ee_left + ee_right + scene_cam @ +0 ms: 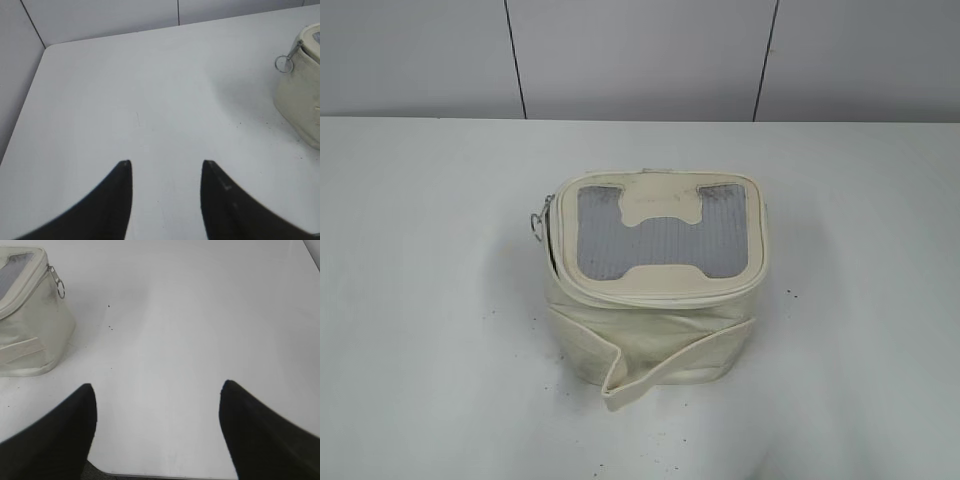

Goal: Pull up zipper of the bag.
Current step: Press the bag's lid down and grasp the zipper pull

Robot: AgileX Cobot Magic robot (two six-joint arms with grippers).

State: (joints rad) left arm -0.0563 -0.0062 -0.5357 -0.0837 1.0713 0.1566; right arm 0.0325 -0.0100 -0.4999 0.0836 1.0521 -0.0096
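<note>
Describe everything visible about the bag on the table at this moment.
The bag is small, boxy, cream, leatherette-looking, and stands upright near the middle of the white table. Its lid has an H-shaped grey mesh panel with cream tabs above and below its middle. The zipper runs around the top rim; a silver ring pull hangs at one corner, another shows in the right wrist view. A loose strap droops across the front. Neither end effector touches it.

Lab-type test bench – bare white table (430, 300), plain grey panelled wall (640, 50) behind.
</note>
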